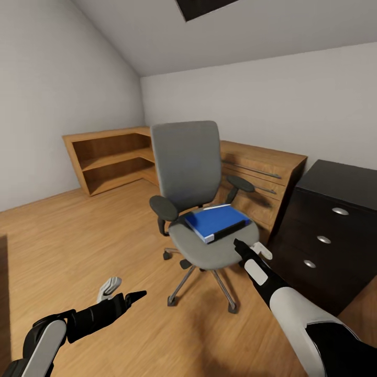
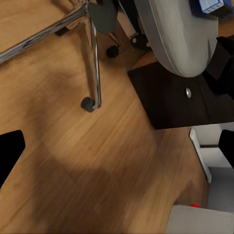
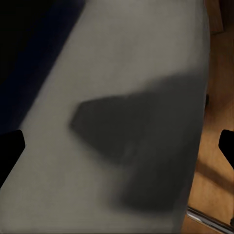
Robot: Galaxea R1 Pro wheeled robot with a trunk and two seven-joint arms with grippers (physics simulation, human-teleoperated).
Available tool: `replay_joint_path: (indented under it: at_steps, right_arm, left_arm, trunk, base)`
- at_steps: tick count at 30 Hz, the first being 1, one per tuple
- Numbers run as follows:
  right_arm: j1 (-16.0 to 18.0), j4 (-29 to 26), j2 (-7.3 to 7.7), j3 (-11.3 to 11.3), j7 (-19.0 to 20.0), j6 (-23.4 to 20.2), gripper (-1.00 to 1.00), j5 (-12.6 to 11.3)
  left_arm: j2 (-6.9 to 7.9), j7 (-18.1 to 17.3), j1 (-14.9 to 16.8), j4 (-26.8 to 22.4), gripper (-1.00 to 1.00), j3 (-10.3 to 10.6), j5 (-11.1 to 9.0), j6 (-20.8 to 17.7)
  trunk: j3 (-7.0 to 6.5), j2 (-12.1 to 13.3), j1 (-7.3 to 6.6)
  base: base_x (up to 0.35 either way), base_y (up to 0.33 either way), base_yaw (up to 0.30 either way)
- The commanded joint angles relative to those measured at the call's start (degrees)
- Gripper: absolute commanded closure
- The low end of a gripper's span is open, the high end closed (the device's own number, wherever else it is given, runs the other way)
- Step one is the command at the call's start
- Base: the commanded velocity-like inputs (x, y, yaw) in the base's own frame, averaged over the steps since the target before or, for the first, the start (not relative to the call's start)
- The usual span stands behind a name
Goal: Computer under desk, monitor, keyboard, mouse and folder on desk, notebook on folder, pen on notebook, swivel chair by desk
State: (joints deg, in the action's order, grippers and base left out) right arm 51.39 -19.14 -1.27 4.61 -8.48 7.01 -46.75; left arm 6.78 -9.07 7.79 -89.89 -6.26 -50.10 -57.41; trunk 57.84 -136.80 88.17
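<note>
Wooden shelves and drawers run along the far wall, with a black cabinet (image 1: pixel 335 230) at their right end; the chair (image 1: pixel 201 209) stands before them; the folder (image 1: pixel 217 222) lies across the seat's middle and back; the right gripper (image 1: pixel 252 250), fingers apart, hangs at the seat's front right edge; the left gripper (image 1: pixel 123 292), fingers apart, hangs low over the floor (image 1: pixel 78 246).

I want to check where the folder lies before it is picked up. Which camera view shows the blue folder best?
The head view shows it best: the whole blue folder lies flat on the swivel chair seat, near the right gripper. The left wrist view shows one blue corner at the seat's edge. The right wrist view shows the grey seat; a dark, blurred area there cannot be identified.
</note>
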Motion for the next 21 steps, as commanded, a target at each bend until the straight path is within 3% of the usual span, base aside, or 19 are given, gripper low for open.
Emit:
replay_joint_path:
  at_steps: [1, 15, 21]
  right_arm:
    - [0.0, 0.0, 0.03, 0.5, -0.4, 0.3, -1.0, -0.5]
    - [0.0, 0.0, 0.06, 0.5, -0.2, 0.4, -1.0, -0.3]
    - [0.0, -0.1, 0.05, 0.5, -0.3, 0.2, -1.0, -0.4]
  left_arm:
    - [0.0, -0.6, 0.0, 0.0, -1.0, -0.1, 0.5, -0.2]
    - [-0.01, -0.6, 0.0, 0.1, -1.0, -0.1, 0.5, -0.2]
    - [0.04, -0.6, 0.0, 0.1, -1.0, -0.1, 0.5, -0.2]
  trunk:
    - [0.05, 0.0, -0.01]
    - [0.05, 0.0, -0.01]
    - [0.05, 0.0, -0.01]
  base:
    - [0.021, 0.0, 0.0]
    - [-0.003, 0.0, 0.0]
    - [-0.257, 0.0, 0.0]
